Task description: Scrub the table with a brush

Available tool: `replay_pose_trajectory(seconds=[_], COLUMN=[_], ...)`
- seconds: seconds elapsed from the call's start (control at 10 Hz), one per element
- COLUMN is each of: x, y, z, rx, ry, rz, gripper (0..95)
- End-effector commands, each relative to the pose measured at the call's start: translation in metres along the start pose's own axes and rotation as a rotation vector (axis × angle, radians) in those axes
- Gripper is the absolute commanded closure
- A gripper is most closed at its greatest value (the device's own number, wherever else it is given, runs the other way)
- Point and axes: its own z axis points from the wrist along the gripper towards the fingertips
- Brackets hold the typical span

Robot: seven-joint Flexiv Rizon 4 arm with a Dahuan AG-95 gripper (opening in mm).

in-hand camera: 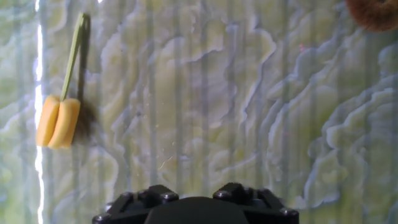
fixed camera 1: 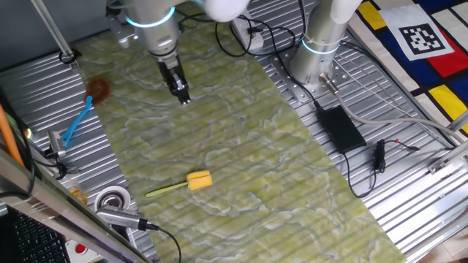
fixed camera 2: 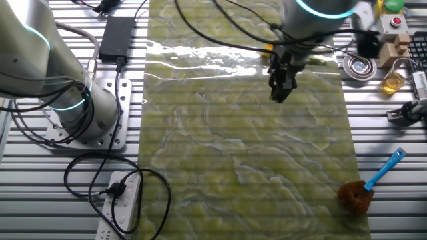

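**Gripper hangs over marbled surface, brush lying apart**

Black housing of the gripper (in-hand camera: 196, 208) fills the bottom edge of the hand view, its fingertips hidden from that camera. Seen from one fixed view, the gripper (fixed camera 1: 183, 96) hangs above the far part of the green-yellow marbled surface (fixed camera 1: 278, 168), fingers pointing down and well apart with nothing between them. The brush (fixed camera 1: 189, 183) lies flat on the surface, well apart from the gripper, toward the near edge, its blocky yellow head (fixed camera 1: 199, 180) to the right and its thin yellow-green handle (fixed camera 1: 167, 189) pointing left. In the hand view the same brush (in-hand camera: 61, 106) sits at the left, handle pointing up the frame. A blue-handled brush with a round brown head (fixed camera 1: 85, 108) rests at the left side, partly on the ribbed metal panel (fixed camera 1: 29, 95). A black power adapter (fixed camera 1: 340, 128) lies on the metal to the right.
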Motion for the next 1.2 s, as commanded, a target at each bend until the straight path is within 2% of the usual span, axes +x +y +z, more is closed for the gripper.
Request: replay_pose_trajectory(seconds=[0.1, 1.2], x=[0.0031, 0.0029], y=[-0.0004, -0.0005], z=[-0.0007, -0.0005], rx=[0.051, 0.048], ry=[-0.057, -0.048], rz=[-0.003, 0.0], gripper=[95.0, 95.0])
